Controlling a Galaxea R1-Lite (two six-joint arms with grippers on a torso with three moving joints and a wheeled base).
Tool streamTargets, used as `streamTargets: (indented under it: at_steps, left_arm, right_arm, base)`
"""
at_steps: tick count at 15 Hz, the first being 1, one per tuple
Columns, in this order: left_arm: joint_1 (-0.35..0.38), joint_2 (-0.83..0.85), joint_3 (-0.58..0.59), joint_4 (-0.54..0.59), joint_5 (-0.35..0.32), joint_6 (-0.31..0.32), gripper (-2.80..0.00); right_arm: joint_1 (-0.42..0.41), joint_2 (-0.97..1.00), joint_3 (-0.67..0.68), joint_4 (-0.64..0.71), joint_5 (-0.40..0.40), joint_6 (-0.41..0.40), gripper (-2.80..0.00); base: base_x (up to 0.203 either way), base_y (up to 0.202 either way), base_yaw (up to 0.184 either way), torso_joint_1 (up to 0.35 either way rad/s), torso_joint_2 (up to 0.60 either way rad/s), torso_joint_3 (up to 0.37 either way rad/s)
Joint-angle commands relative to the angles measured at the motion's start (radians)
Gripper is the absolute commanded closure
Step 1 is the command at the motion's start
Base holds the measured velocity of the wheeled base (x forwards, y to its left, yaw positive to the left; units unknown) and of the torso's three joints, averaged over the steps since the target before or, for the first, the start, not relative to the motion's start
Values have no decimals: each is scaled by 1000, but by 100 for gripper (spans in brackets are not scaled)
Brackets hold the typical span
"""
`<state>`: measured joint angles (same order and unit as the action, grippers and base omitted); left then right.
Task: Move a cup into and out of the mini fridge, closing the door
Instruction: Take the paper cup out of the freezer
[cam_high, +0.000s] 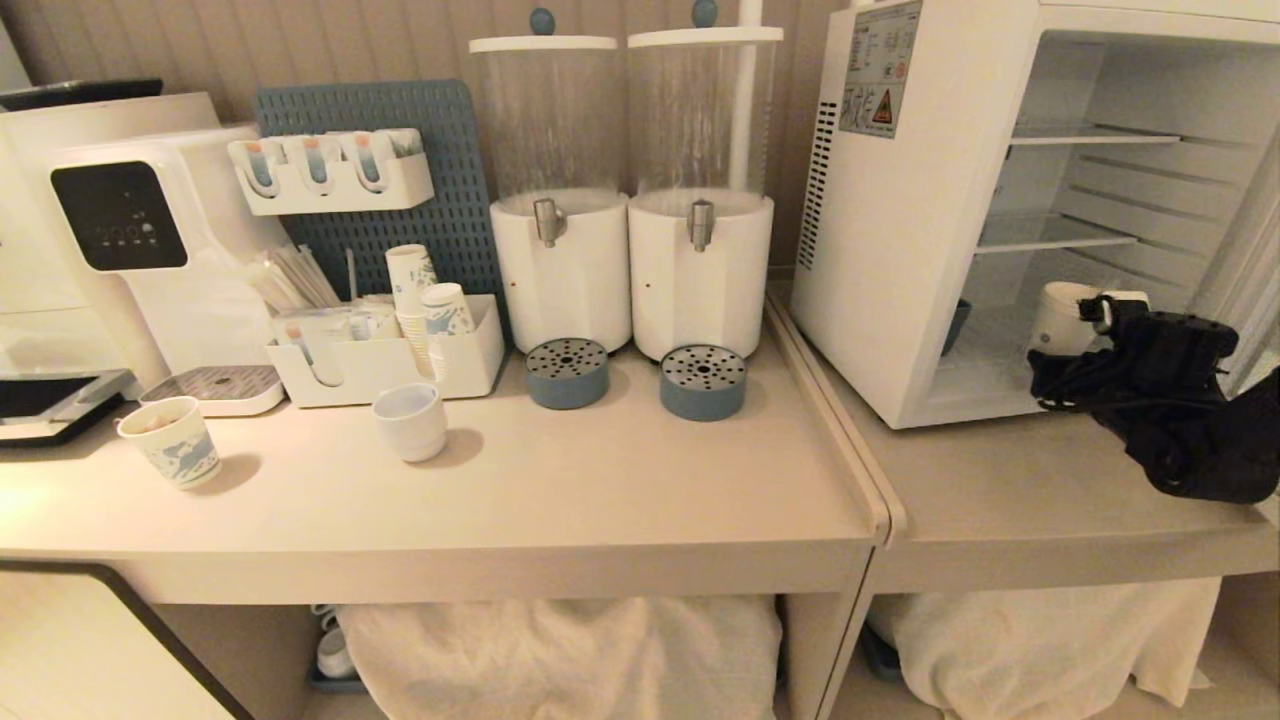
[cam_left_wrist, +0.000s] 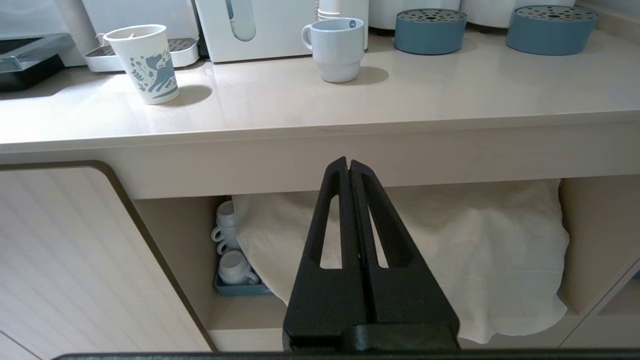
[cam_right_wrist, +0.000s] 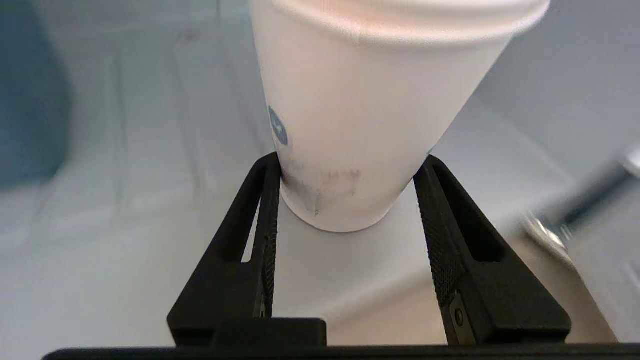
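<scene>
The mini fridge (cam_high: 905, 230) stands on the right counter with its door (cam_high: 1255, 250) swung open at the far right edge. Held above its bottom floor, at the front, is the tall white paper cup (cam_high: 1062, 318) with one small blue logo. My right gripper (cam_high: 1098, 318) reaches in from the right. In the right wrist view both fingertips press the lower sides of the cup (cam_right_wrist: 360, 115), so the right gripper (cam_right_wrist: 351, 161) is shut on it. My left gripper (cam_left_wrist: 349, 161) is shut and empty, parked below the counter's front edge.
A paper cup with blue drawings (cam_high: 172, 440) and a squat white mug (cam_high: 411, 421) sit on the left counter. Behind them are two drink dispensers (cam_high: 625, 190), a cup organiser (cam_high: 385, 355) and a water machine (cam_high: 130, 230). Wire shelves (cam_high: 1060, 232) span the fridge above the cup.
</scene>
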<state>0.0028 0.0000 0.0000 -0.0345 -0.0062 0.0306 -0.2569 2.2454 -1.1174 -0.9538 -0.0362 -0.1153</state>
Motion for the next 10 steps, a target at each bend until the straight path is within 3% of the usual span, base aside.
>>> streamTargets:
  at_steps: [1,10]
  left_arm:
    - [0,0,20,-1,0,0,0]
    - [0,0,20,-1,2,-5,0]
  right_arm:
    - [-7,-114,81,-13,20,4,0]
    - [-8,-361,319,-16,69,15,0]
  base:
    - [0,0,0,0,0,0]
    - [0,0,0,0,0,0]
